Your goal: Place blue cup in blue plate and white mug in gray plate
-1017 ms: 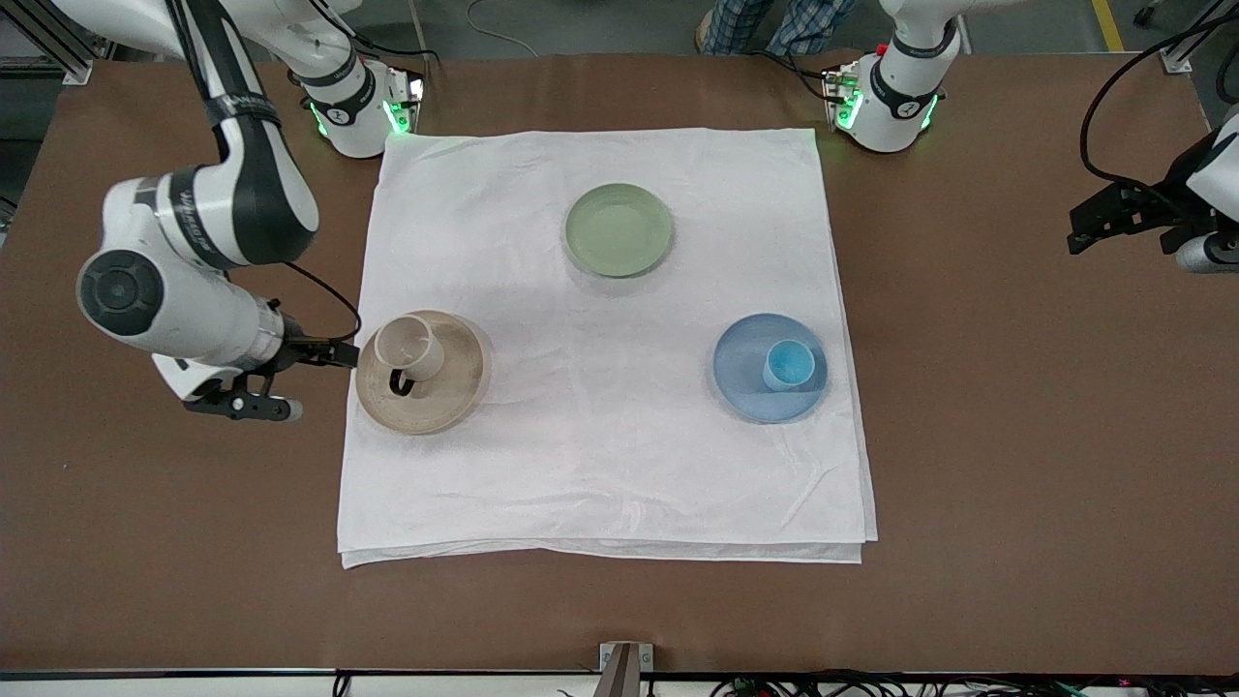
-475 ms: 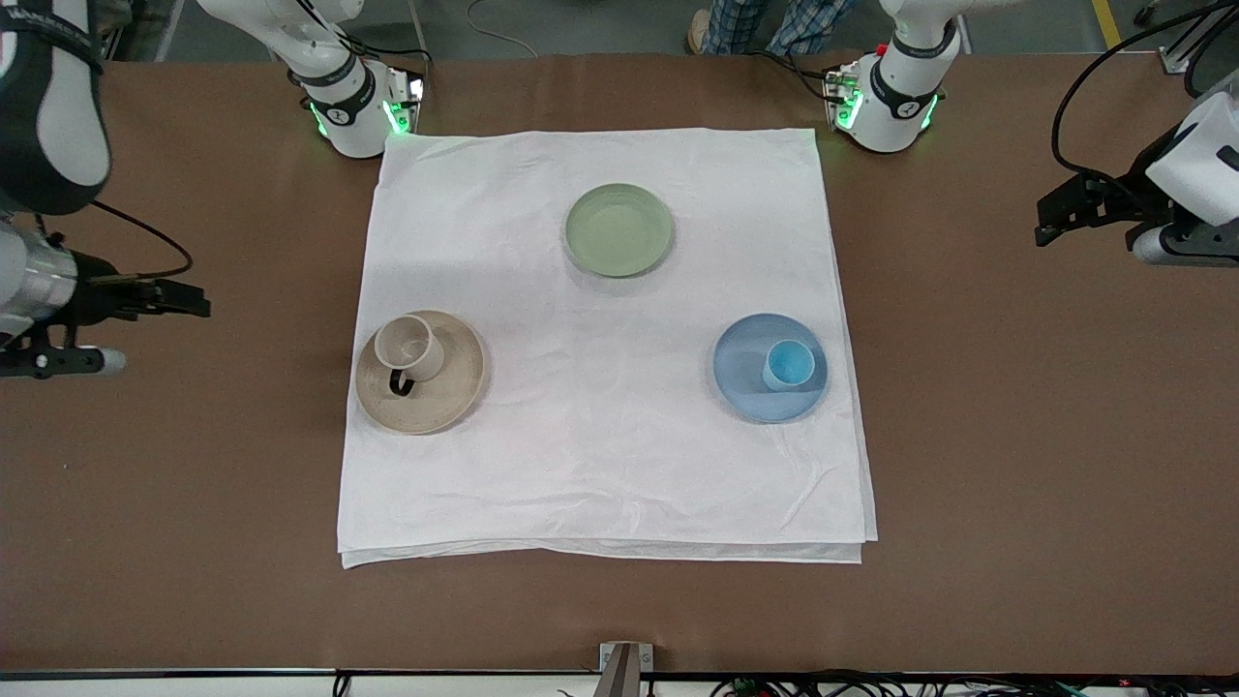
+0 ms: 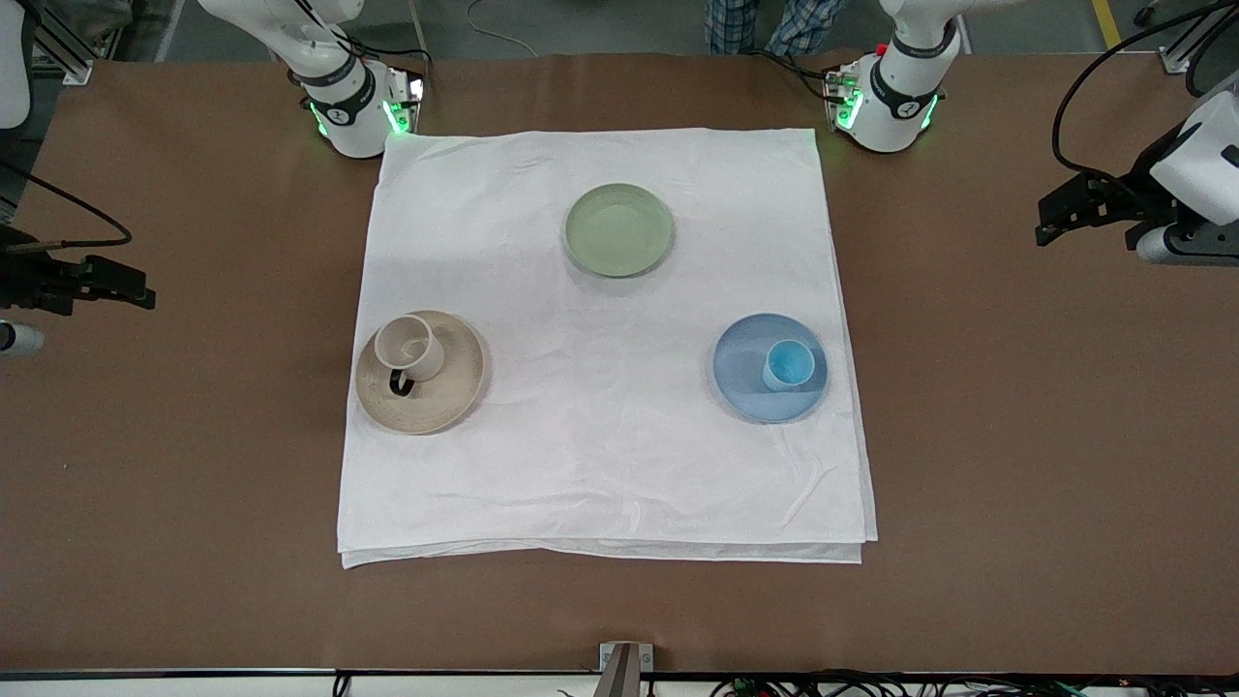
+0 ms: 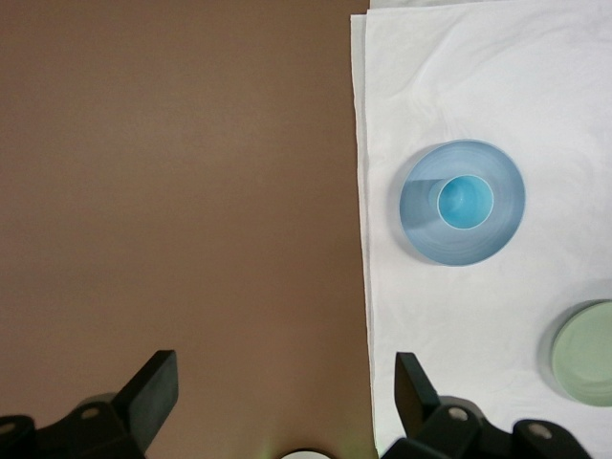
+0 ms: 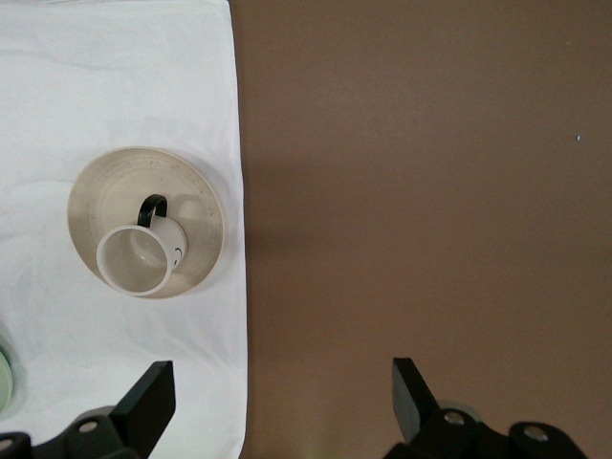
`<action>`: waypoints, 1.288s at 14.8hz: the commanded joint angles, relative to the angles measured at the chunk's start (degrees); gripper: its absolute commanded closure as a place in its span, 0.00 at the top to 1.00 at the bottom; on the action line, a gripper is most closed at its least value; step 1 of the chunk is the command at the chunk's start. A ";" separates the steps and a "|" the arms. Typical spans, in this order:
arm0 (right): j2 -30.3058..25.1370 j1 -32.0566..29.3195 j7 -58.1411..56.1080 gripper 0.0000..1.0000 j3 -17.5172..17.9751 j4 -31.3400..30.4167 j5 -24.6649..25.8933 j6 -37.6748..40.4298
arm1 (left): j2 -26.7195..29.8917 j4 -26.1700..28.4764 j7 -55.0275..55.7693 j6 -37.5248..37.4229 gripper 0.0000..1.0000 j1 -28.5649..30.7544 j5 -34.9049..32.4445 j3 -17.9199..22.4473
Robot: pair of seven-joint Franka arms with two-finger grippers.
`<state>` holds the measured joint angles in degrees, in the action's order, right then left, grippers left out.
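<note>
three plates [image 3: 619,230], one blue cup [image 3: 789,365], one white mug [image 3: 408,347], seemingly one cloth [image 3: 600,465]

The blue cup [image 3: 789,365] is light blue, turquoise inside, on the pale blue plate [image 3: 740,373]. The cream white mug [image 3: 410,347] has a black handle at 6 o'clock; the gray plate [image 3: 455,387] looks beige all over. White cloth [image 3: 600,455], brown table [image 3: 1045,465], pale green plate [image 3: 619,230].

The left gripper [image 3: 1055,215] is held up over bare table at the left arm's end, its fingers [image 4: 153,387] spread wide with nothing between them. The right gripper [image 3: 121,286] is held up over bare table at the right arm's end, its fingers [image 5: 148,397] likewise spread wide and empty. Both wrist cameras are pointed straight down.
</note>
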<state>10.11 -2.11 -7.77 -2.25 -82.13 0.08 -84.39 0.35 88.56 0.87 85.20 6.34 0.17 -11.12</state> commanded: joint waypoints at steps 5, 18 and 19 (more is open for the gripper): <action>-2.36 0.79 6.01 1.00 1.11 -1.72 0.35 6.07 | 1.23 0.83 0.10 -0.38 1.00 0.52 0.54 -0.13; -19.25 0.70 5.84 1.00 1.54 -12.01 1.59 4.41 | 0.70 -0.49 -0.25 -0.47 1.00 0.34 -2.01 -0.22; -19.16 0.70 5.84 1.00 1.72 -12.18 1.59 3.97 | 0.79 -0.41 -0.25 -0.47 1.00 0.34 -2.10 -0.31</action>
<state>-7.64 -1.17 -2.76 -0.99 -92.22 0.65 -79.55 0.36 88.33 0.87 85.21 6.66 -0.62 -11.01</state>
